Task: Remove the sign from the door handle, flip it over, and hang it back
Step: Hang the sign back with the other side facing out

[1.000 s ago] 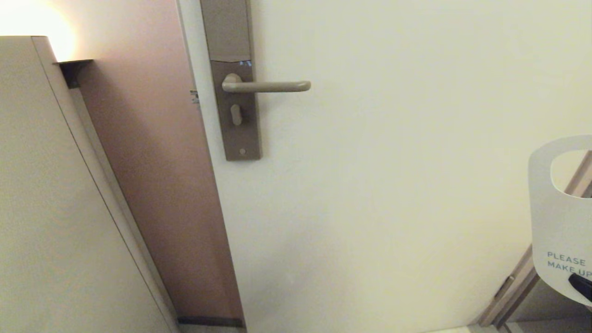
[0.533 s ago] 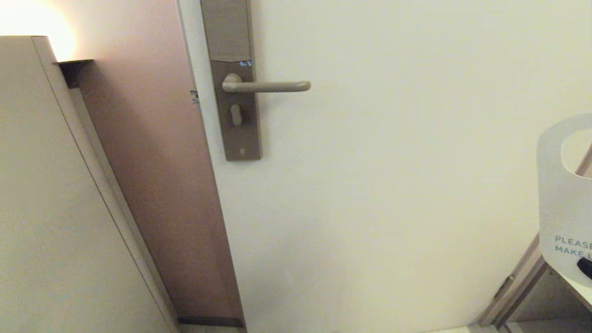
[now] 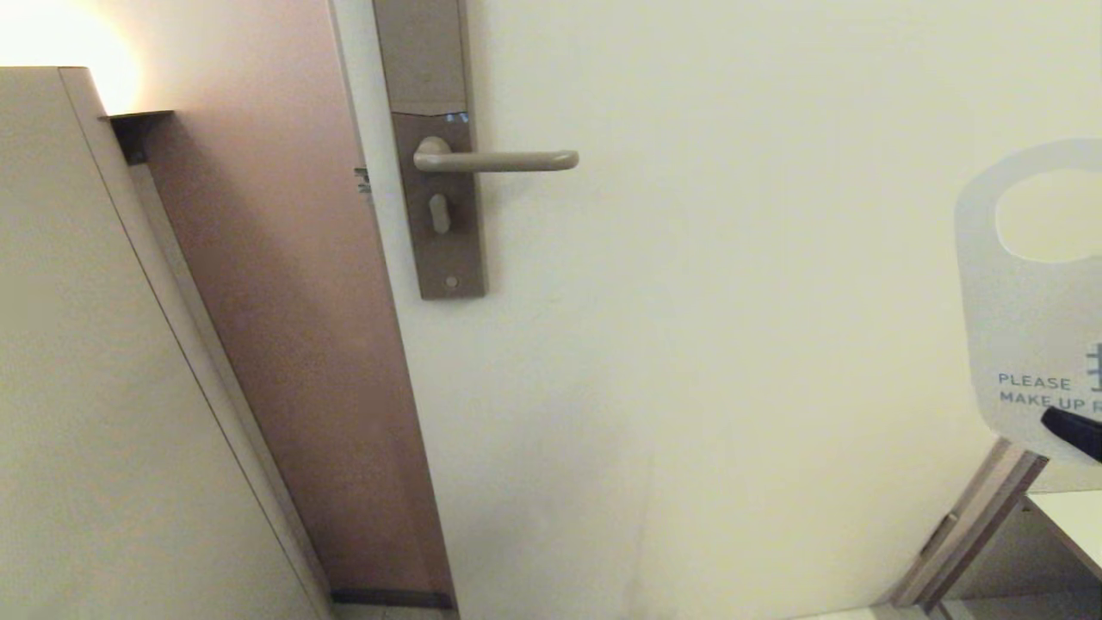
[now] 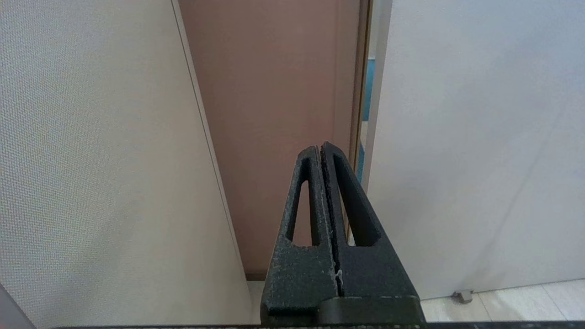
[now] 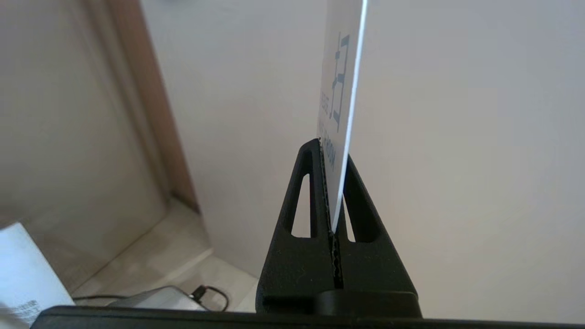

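- One thin, flat sign: judged light, fairly stiff and smooth, so apt to pivot or slip in a narrow pinch.
- Best taken at the lower end, below the lettering, leaving the oval hole free.
- Right gripper clamped on that lower edge; sign stands upright above the fingertips, white "PLEASE MAKE UP" face toward the head camera.
- Held well apart from, right of and lower than, the bare door handle.
- Left gripper closed, empty, parked low near the door edge.
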